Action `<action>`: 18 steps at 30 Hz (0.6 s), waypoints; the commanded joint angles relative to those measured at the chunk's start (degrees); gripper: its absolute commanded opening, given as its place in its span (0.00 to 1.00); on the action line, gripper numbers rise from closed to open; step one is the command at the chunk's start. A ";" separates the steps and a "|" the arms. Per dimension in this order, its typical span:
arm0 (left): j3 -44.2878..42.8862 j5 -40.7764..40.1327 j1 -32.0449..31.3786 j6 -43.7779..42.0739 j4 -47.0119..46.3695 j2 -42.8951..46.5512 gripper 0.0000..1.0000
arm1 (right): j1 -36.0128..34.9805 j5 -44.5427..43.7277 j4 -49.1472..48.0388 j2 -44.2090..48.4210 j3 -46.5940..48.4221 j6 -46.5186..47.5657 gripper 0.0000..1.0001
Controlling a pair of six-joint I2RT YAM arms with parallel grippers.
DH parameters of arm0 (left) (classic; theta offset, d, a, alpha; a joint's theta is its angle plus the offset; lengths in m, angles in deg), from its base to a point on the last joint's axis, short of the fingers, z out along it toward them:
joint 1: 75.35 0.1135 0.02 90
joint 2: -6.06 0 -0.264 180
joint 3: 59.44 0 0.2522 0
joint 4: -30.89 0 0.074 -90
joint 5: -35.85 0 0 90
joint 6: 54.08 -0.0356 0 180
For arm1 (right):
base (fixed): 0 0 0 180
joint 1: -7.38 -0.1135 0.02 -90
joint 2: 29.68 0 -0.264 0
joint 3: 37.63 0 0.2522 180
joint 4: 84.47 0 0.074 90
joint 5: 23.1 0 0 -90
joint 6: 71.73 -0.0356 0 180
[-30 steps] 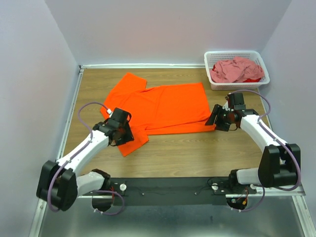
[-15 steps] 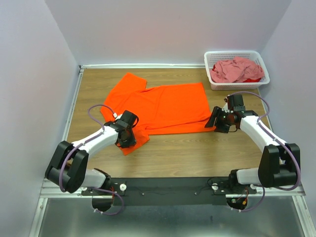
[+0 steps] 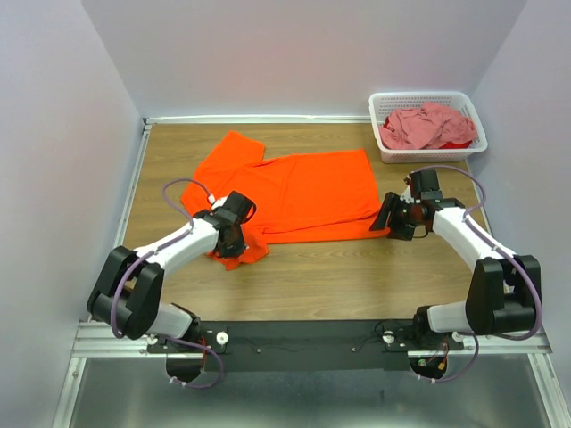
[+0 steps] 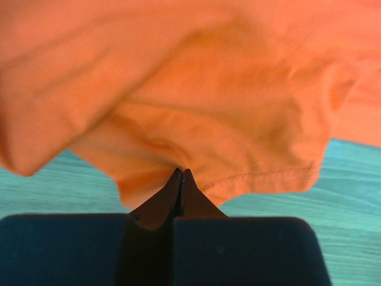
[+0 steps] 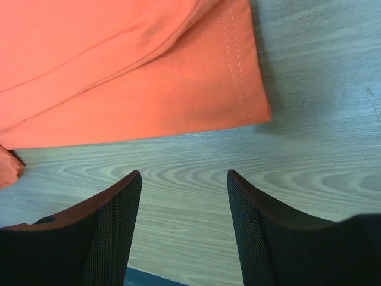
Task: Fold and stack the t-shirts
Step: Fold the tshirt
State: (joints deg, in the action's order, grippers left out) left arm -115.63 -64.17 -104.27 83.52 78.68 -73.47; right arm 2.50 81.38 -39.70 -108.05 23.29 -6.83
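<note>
Shirts: orange shirt point(image 3: 308, 192) spread for folding; pink shirt point(image 3: 424, 125) in basket point(image 3: 419, 94).
Left gripper point(image 4: 182, 176): pinching orange shirt's sleeve, likely to fold.
Right gripper point(image 5: 183, 176): wide, near hem.

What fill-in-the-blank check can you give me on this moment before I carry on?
1. The left gripper is ____ on the orange t-shirt.
2. The right gripper is ____, over bare table beside that shirt's corner.
3. The pink t-shirt lies in the basket at the table's far ____ corner.
Missing words: shut; open; right.
</note>
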 commanded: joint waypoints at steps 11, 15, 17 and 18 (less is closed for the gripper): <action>-23.91 -16.42 2.74 -15.24 3.95 -11.34 0.00 | -0.30 -0.15 0.46 -1.00 2.24 0.84 0.67; -29.71 -21.34 3.00 -21.03 2.81 -16.35 0.00 | -0.39 0.20 0.46 -1.00 2.15 1.20 0.67; -30.95 -22.23 3.00 -22.54 0.97 -18.02 0.02 | -0.30 0.37 0.46 -1.00 2.15 1.46 0.67; -31.39 -23.19 3.09 -23.24 0.44 -18.55 0.02 | -0.39 0.37 0.46 -0.91 2.15 1.37 0.67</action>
State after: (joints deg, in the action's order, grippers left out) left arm -144.29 -80.52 -101.45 65.64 81.93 -89.73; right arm 2.50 81.36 -39.73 -108.77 24.10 -6.48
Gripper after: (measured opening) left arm 0.016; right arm 0.669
